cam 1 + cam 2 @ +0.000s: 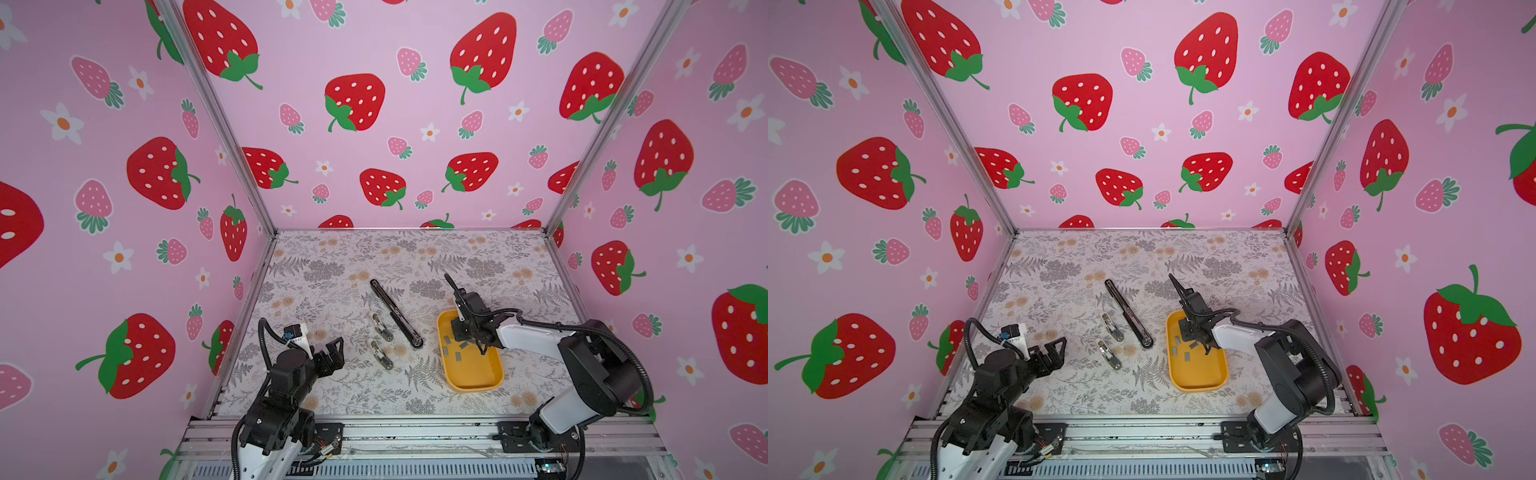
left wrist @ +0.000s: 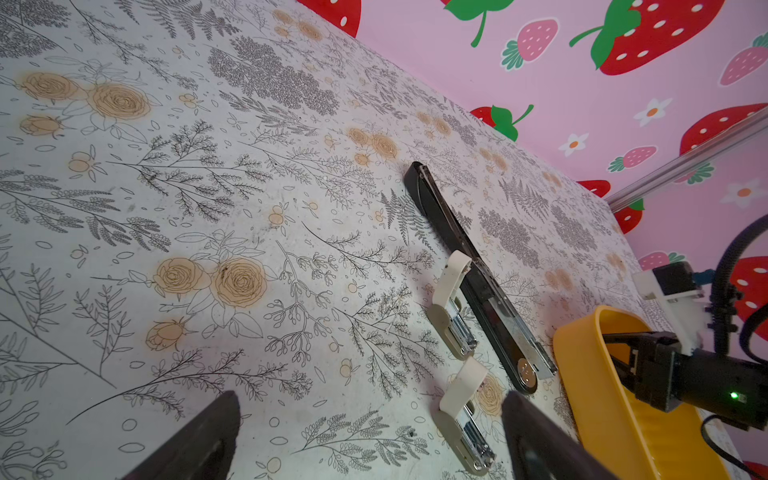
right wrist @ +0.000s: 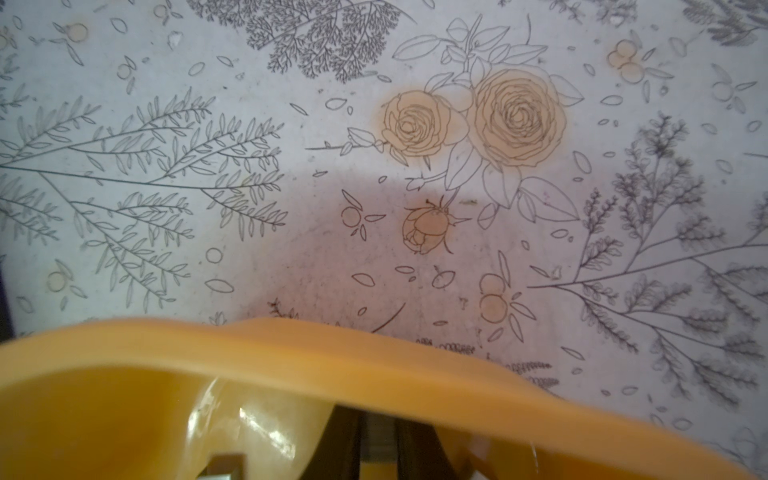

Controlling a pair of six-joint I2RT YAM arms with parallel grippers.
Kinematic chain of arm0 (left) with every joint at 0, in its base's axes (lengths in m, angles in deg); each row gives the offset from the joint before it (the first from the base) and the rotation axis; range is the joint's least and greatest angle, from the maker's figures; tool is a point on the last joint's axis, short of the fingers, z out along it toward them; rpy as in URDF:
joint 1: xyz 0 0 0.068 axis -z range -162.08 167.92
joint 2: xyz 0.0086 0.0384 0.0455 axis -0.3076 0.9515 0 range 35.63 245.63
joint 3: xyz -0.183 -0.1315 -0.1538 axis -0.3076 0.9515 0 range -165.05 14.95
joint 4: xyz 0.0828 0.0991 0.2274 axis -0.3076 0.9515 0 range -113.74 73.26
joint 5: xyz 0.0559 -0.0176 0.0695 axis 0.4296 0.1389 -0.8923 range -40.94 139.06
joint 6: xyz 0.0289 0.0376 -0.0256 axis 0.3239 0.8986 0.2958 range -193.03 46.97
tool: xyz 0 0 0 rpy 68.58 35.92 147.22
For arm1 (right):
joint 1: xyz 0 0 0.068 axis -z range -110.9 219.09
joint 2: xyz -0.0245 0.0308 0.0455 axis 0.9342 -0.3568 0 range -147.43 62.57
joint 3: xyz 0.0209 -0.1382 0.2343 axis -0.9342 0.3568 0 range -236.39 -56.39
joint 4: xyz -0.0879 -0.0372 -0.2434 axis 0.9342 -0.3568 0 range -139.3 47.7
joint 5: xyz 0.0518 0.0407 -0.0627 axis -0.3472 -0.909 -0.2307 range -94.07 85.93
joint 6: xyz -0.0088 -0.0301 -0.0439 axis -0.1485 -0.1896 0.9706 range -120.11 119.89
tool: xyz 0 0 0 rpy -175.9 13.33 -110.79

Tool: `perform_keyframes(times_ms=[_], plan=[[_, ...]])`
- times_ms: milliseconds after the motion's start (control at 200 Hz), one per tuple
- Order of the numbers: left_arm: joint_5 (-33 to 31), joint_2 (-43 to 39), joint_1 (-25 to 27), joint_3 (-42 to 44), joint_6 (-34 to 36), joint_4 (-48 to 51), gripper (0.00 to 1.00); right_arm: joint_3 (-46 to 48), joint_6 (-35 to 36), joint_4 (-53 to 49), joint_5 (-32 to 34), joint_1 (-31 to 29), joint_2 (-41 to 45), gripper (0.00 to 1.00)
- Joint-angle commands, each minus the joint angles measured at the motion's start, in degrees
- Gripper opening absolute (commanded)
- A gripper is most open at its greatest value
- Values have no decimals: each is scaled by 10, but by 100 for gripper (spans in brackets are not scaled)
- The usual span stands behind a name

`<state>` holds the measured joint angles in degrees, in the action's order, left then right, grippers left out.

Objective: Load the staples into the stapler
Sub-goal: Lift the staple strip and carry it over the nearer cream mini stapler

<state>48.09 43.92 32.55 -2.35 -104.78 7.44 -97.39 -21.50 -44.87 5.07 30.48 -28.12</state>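
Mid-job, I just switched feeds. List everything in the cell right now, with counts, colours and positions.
stapler: one, black, apparently opened out flat, mid-table, left of the tray
stubby white-topped objects: two, white and metal, just left of the stapler
tray: one, yellow, right of the stapler
staples: at least four strips showing, grey, in the tray's far half
table: one, pale floral cover
walls: three, pink strawberry print
left gripper: black, open, empty, over the table's near left
right gripper: black, shut, down inside the tray among the staples; whether it grips one I cannot tell
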Motion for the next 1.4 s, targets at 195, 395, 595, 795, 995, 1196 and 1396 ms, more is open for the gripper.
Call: perform_keyframes(times_ms=[195, 395, 595, 795, 995, 1196, 1396], plan=[[-1, 0, 2, 7, -3, 4, 99, 11, -7, -44, -4, -1, 13, 12], [8, 13, 2, 6, 1, -6, 99, 4, -16, -91, 0, -27, 125, 11], [10, 20, 2, 6, 2, -11, 99, -18, -46, -120, 25, -105, 228, 10], [12, 15, 2, 8, 3, -11, 99, -31, -34, -12, 65, -244, 239, 10], [12, 19, 2, 7, 3, -11, 99, -63, 5, 95, 15, -288, 129, 11], [10, 23, 3, 7, 2, -13, 99, -111, 21, 138, 11, -289, 19, 10], [8, 26, 3, 6, 1, -13, 100, -163, 40, 145, 2, -289, -60, 11]])
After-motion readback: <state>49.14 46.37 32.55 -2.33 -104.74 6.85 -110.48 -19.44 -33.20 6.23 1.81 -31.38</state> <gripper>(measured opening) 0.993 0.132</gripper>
